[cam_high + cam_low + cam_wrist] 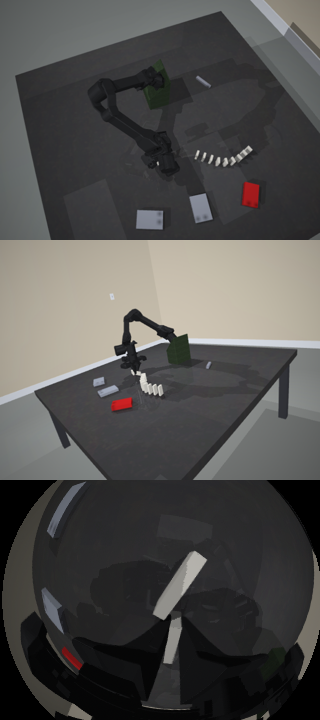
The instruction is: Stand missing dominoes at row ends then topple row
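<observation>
Several white dominoes stand upright in a curved row, from the end domino (197, 154) near my arm to the far end domino (248, 149) (160, 390). My gripper (135, 372) (175, 619) is low at the table, beyond the row's near end, with its fingers nearly closed. It is shut on a white domino (173, 640), seen between the fingers in the wrist view. A second loose domino (180, 585) lies just beyond the fingertips, at an angle to the held one. The arm hides most of both loose dominoes in the top view.
A red box (250, 195) (121, 404) and two grey boxes (201, 208) (149, 219) lie on the row's side away from the arm's base. A green block (160, 96) (178, 349) stands by the base. A small grey bar (203, 81) (208, 365) lies past it.
</observation>
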Controlling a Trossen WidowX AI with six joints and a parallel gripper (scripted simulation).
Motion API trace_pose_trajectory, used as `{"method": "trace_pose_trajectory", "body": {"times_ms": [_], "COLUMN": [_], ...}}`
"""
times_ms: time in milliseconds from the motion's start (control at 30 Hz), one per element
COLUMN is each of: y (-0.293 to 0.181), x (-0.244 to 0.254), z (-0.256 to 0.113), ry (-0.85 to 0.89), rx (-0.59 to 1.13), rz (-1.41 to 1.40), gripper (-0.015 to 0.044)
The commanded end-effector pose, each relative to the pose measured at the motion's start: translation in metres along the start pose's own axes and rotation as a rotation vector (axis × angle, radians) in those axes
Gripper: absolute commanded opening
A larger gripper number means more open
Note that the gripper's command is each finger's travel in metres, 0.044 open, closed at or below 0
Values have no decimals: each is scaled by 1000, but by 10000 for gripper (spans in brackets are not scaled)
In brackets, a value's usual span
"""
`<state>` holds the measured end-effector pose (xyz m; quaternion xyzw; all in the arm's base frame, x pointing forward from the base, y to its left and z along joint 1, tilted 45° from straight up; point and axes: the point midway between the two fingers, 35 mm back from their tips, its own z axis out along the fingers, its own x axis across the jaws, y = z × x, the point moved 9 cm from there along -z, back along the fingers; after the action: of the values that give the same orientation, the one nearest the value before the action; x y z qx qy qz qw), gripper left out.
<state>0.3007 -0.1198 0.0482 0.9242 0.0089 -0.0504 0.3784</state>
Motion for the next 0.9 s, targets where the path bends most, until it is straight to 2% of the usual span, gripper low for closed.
{"method": "trace_pose_trajectory", "body": {"times_ms": [0, 233, 300, 533, 867], "y": [0, -2, -2, 1, 61], "x": [0, -2, -2, -2, 1], "z": [-11, -128, -151, -154, -154], "ry": [-2, -1, -1, -1, 8], "rx": [0, 5, 6, 8, 14], "rz": [-5, -5, -5, -56, -818], "gripper": [26, 26, 26, 26, 26]}}
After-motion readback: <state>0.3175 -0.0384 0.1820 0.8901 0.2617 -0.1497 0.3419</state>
